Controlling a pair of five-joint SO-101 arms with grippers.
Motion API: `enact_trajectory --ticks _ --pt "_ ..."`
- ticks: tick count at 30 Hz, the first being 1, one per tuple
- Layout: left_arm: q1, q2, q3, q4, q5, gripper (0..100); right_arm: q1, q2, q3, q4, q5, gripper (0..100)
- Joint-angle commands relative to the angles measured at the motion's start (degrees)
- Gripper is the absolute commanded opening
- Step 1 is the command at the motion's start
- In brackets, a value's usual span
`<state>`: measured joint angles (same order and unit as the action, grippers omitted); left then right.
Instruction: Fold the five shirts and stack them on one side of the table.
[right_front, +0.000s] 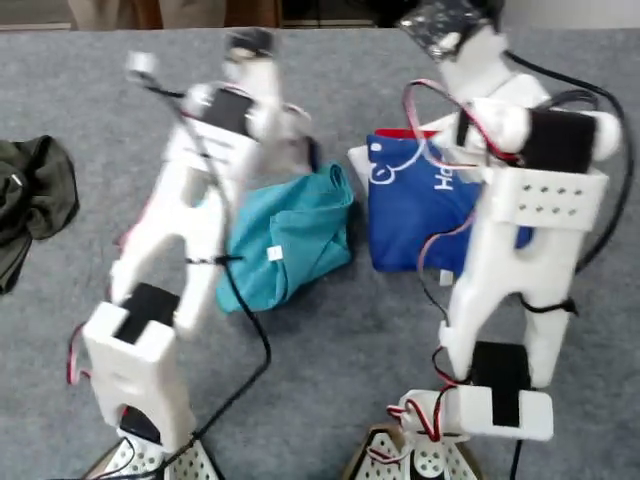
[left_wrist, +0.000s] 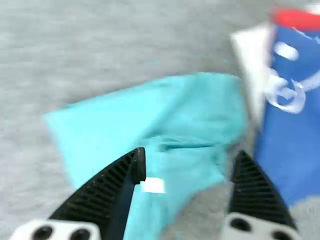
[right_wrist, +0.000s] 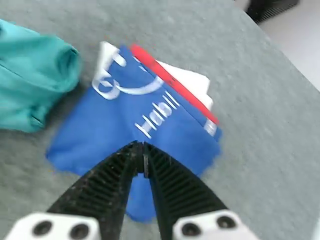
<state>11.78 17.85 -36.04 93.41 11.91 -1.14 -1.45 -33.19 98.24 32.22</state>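
The left hand (left_wrist: 190, 160) hangs with its fingers spread wide over the crumpled teal shirt (right_front: 290, 240), which lies mid-frame in the high view on the grey table (right_front: 330, 340). Just right of it sits the folded blue shirt (right_front: 415, 215), on top of a red layer (right_wrist: 172, 84) and a white layer (right_wrist: 187, 80). The right hand (right_wrist: 144, 147) is above it, fingers pressed together. A dark green shirt (right_front: 30, 195) lies bunched at the left edge.

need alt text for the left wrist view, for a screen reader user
The open left gripper hangs over a loosely folded teal shirt with a small white tag, lying on a grey table cover. Beside it lies a blue shirt with white print.
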Motion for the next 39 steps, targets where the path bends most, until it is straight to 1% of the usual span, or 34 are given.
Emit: enact_trajectory --ticks 1,3,5,8,12,14,16,19,24,27,30,32,35,39 --pt "-11.2 -0.5 -4.7 4.5 -5.6 9 -7.6 2.9 -0.5 -1.1 -4.3 0.2" --pt "-17.1 -0.5 -4.7 6.5 -9.3 1 -13.2 6.4 -0.5 -1.1 -5.0 0.2" --pt "-22.9 -0.5 -3.6 7.3 -11.7 3 -18.9 11.1 -0.6 -1.2 -5.0 0.2" --pt "-30.2 -1.0 -0.4 7.3 -15.4 2 -25.8 19.6 -1.0 -2.0 -4.8 0.2" --pt "-37.5 -1.0 6.9 7.2 -18.4 2 -31.3 30.5 -1.9 -2.5 -4.7 0.2" --pt "-40.4 -0.9 12.6 5.2 -19.6 2 -32.4 34.9 -3.1 -1.6 -4.6 0.2" --pt "-42.9 -0.9 21.0 -1.3 -21.5 2 -32.7 38.1 -5.4 -1.4 -4.6 0.1" --pt "-45.7 -1.3 37.3 -14.9 -23.4 2 -32.7 41.2 -9.7 -0.9 -4.6 0.1" --pt "-46.2 -8.7 65.0 -36.4 -23.1 2 -34.3 44.4 -15.2 1.3 -3.7 0.1" --pt "-46.8 -19.2 72.3 -41.2 -23.1 2 -35.1 45.6 -16.7 1.1 -3.5 0.1" --pt "-46.8 -26.2 81.9 -50.4 -23.1 2 -36.3 46.3 -19.2 1.1 -3.5 0.1" --pt "-46.8 -29.2 86.2 -54.6 -23.1 2 -36.7 47.1 -20.4 0.9 -3.4 0.1" --pt "-46.9 -32.4 88.1 -55.3 -23.1 2 -36.4 49.9 -21.1 0.4 -3.4 0.1" --pt "-46.9 -32.7 88.5 -55.3 -23.1 2 -33.6 54.9 -21.1 0.4 -3.4 0.1"
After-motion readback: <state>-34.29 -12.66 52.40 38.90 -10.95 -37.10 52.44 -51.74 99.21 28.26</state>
